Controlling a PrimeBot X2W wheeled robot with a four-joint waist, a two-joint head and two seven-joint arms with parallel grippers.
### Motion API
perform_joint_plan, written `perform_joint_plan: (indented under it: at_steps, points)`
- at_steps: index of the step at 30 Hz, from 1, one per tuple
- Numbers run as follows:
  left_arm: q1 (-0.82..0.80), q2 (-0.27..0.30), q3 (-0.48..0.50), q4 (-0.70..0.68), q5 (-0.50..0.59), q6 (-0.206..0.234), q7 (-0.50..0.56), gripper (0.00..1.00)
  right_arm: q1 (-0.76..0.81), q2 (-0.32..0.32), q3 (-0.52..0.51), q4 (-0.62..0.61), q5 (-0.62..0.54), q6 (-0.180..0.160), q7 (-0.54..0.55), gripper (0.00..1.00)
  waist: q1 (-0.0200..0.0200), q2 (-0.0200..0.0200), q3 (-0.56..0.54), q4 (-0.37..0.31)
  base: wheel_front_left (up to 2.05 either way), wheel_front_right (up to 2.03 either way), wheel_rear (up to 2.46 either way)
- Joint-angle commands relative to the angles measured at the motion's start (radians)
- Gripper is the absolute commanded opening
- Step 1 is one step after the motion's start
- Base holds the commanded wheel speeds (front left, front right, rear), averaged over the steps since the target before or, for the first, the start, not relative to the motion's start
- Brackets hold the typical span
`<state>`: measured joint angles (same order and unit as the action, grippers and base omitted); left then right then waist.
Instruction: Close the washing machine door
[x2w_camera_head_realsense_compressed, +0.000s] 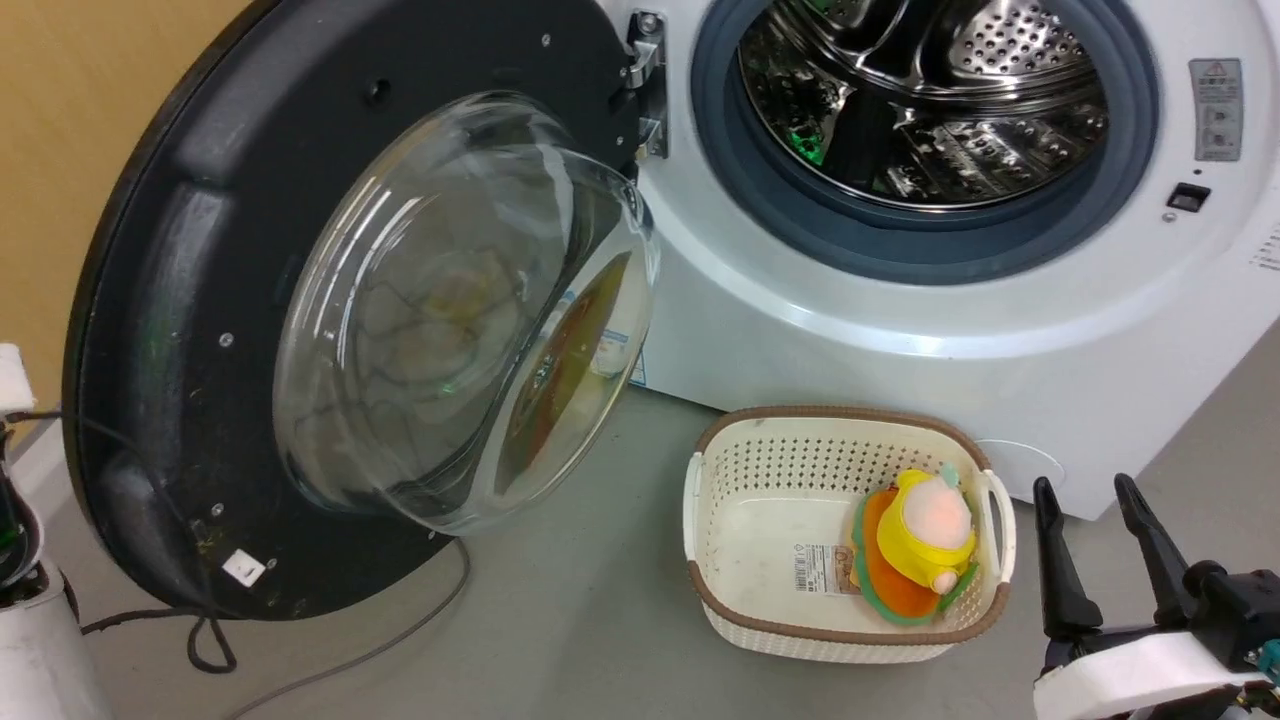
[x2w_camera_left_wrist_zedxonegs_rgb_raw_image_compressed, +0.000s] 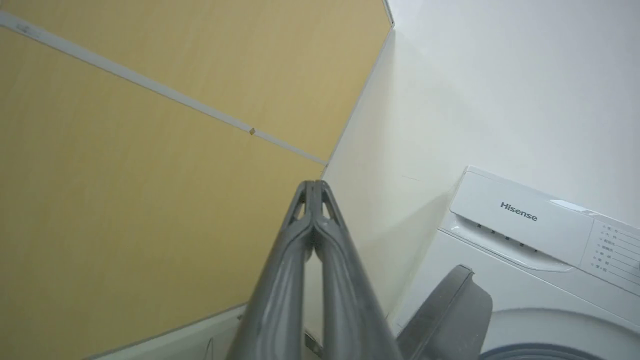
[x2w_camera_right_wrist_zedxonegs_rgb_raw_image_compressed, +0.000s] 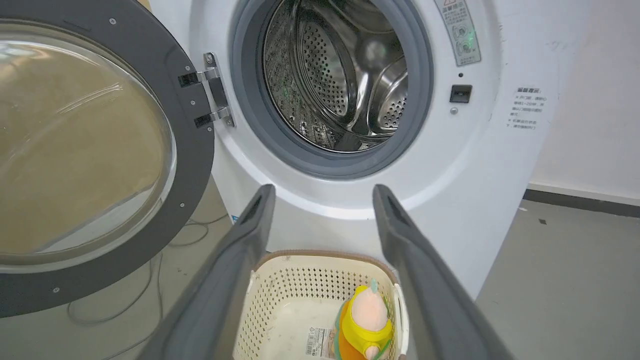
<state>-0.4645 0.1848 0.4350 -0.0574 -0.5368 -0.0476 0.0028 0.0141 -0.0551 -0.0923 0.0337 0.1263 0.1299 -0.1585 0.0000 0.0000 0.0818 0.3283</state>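
Washing machine door stands swung wide, left of the washing machine. Beside its edge the left gripper, fingers pressed together, points up; a steady push on the rim, far from the hinge, should serve best. Spread wide, the right gripper hovers near the basket.
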Motion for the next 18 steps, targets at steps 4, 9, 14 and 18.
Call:
perform_joint_plan:
  at_steps: [4, 9, 14, 18]
  points:
    - [-0.016, 0.004, 0.065, 0.070, -0.164, 0.000, 0.109, 0.00, -0.019, 0.003, -0.010, 0.006, 0.012, 0.001, -0.015, 1.00, 0.0000, 0.0000, 0.009, 0.022, 0.00, 0.00, 0.00]
    - [0.011, 0.017, 0.118, 0.154, -0.287, -0.018, 0.202, 0.00, -0.022, 0.003, -0.015, 0.011, 0.016, 0.001, -0.026, 1.00, 0.0000, 0.0000, 0.017, 0.041, 0.00, 0.00, 0.00]
    - [0.054, 0.016, 0.127, 0.207, -0.389, -0.043, 0.296, 0.00, -0.025, 0.004, -0.020, 0.013, 0.019, 0.001, -0.036, 1.00, 0.0000, 0.0000, 0.025, 0.058, 0.00, 0.00, 0.00]
    - [0.091, 0.008, 0.115, 0.231, -0.451, -0.051, 0.346, 0.00, -0.027, 0.004, -0.026, 0.014, 0.020, 0.001, -0.044, 1.00, 0.0000, 0.0000, 0.031, 0.072, 0.00, 0.00, 0.00]
